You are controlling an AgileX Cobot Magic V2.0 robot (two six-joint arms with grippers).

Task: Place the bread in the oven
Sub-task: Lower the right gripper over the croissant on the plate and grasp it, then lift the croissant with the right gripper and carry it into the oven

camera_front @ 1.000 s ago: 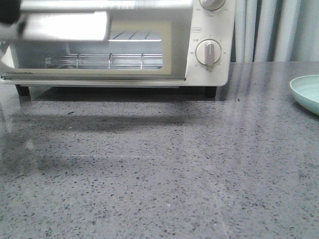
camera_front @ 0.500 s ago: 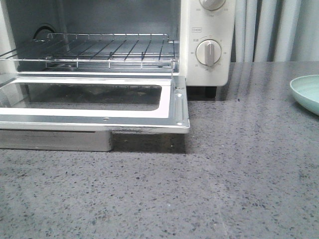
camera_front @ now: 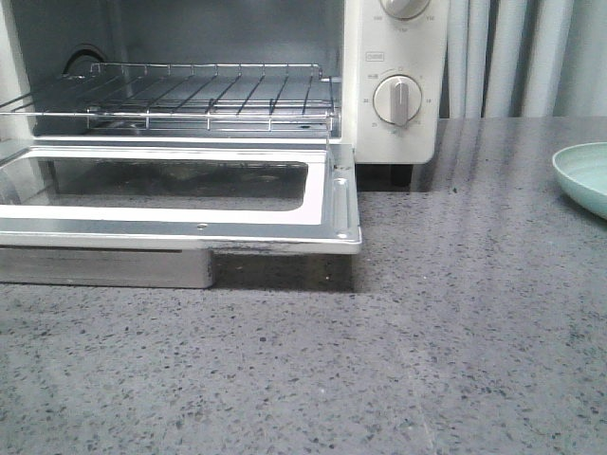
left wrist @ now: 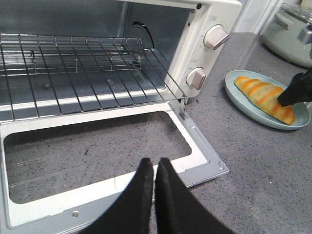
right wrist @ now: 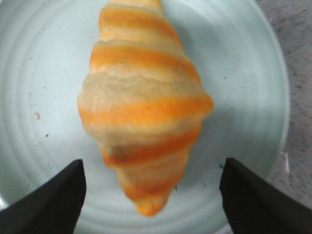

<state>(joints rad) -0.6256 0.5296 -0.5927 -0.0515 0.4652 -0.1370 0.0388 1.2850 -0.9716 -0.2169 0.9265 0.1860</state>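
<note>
Tool tips on my right arm (right wrist: pixel 152 195) stand spread wide, one either side of the bread (right wrist: pixel 144 105), touching nothing; the striped roll lies on a pale green plate (right wrist: pixel 243 78). My left tool (left wrist: pixel 155 187) is pressed shut with nothing between its fingers, hanging above the oven's (left wrist: pixel 204 19) lowered glass door (left wrist: pixel 97 156). Beyond it the wire rack (left wrist: pixel 73 68) sits bare. Grey speckled stone forms the desk (camera_front: pixel 455 360), with pale curtains (camera_front: pixel 512 57) behind. From the front I see only the plate's rim at the right edge; the bread shows only through the wrist cameras. A grey lidded pot (left wrist: pixel 292 31) appears in the left wrist view alone.
</note>
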